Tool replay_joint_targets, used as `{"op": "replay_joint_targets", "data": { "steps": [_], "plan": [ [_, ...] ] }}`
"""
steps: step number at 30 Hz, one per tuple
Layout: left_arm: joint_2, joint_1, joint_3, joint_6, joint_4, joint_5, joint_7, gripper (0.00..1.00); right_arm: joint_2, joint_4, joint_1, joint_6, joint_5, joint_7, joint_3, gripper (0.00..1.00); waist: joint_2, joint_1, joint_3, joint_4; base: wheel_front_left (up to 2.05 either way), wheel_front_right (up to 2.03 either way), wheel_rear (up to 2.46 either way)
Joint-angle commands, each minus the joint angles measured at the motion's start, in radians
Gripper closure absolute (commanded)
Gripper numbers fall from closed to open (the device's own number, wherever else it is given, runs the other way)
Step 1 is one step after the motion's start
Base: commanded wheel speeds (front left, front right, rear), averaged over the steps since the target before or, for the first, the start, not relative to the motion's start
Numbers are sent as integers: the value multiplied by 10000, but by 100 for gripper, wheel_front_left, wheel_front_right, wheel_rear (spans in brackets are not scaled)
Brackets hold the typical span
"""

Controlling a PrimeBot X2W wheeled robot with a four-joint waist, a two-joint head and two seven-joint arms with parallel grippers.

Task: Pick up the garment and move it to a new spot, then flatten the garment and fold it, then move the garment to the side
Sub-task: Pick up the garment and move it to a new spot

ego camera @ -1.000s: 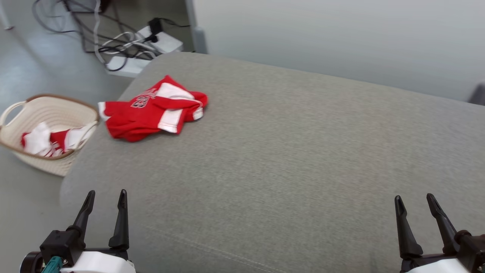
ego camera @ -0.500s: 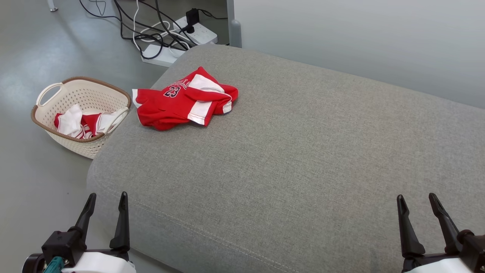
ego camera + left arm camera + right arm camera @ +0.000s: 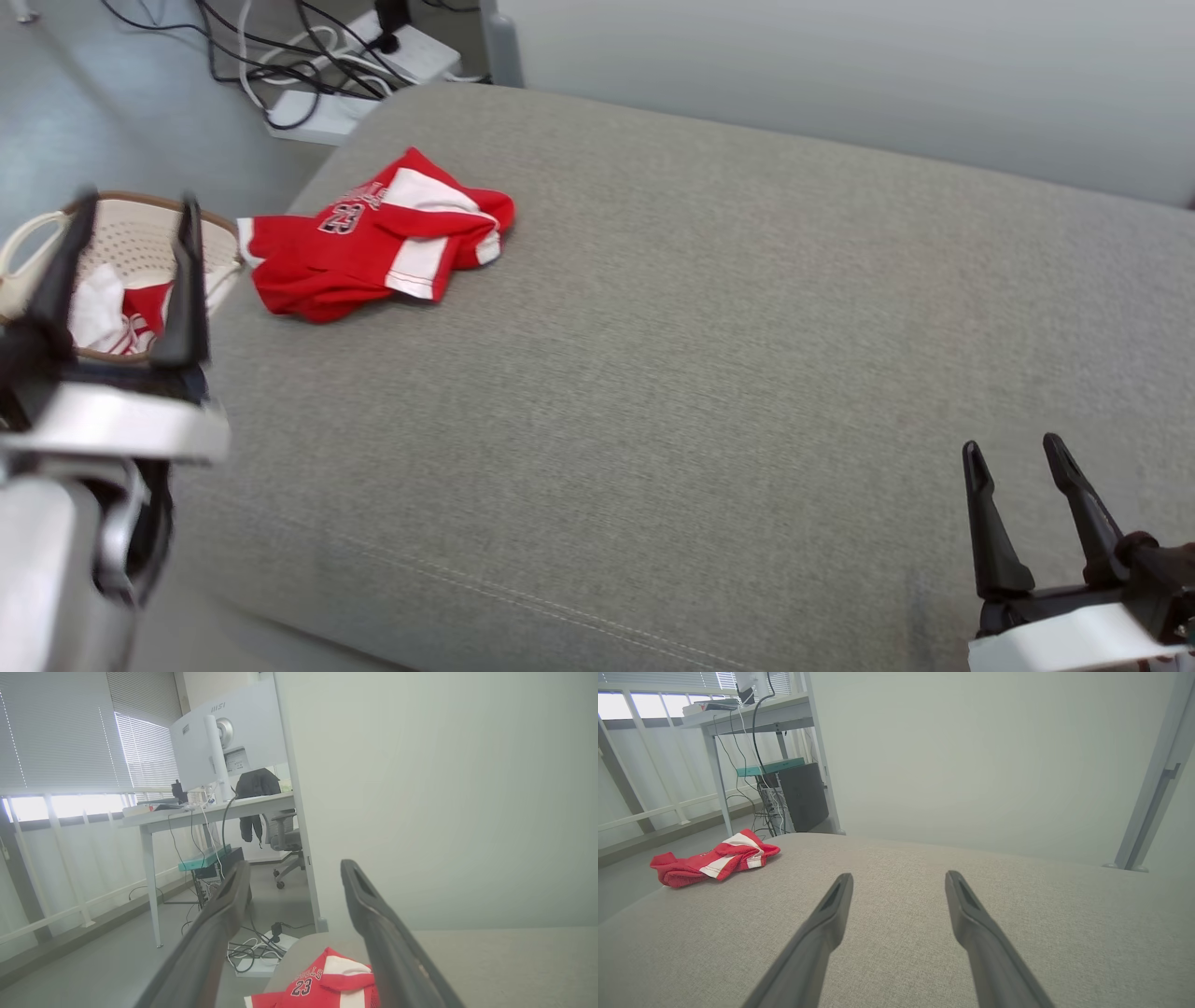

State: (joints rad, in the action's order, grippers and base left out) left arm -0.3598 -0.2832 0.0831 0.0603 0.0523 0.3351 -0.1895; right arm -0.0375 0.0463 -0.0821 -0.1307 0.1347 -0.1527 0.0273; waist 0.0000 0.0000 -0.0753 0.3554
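Raised since a second ago, the left gripper [image 3: 138, 207] hangs spread and empty before the laundry basket [image 3: 131, 239], likely lining up on the crumpled red jersey [image 3: 373, 250] at the grey cushion's [image 3: 700, 327] far-left corner. Right gripper [image 3: 1012, 448] waits low, spread too.

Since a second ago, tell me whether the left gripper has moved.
Yes: the left gripper moved forward; tips now across the basket, earlier short of it.
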Motion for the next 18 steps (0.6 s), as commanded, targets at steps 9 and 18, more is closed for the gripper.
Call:
{"op": "replay_joint_targets", "data": {
  "steps": [9,18],
  "plan": [
    [-1680,-4173,-678,-1209,2358,746,1671,0,-135,445,915,0,-89,-82,-230,0,0,0,-1549,-1916,0,0,0],
    [-2267,-5678,-378,-1771,5716,1556,3077,0,-261,412,1509,0,31,-189,-365,0,0,0,-2983,-3158,0,0,0]
  ]
}}
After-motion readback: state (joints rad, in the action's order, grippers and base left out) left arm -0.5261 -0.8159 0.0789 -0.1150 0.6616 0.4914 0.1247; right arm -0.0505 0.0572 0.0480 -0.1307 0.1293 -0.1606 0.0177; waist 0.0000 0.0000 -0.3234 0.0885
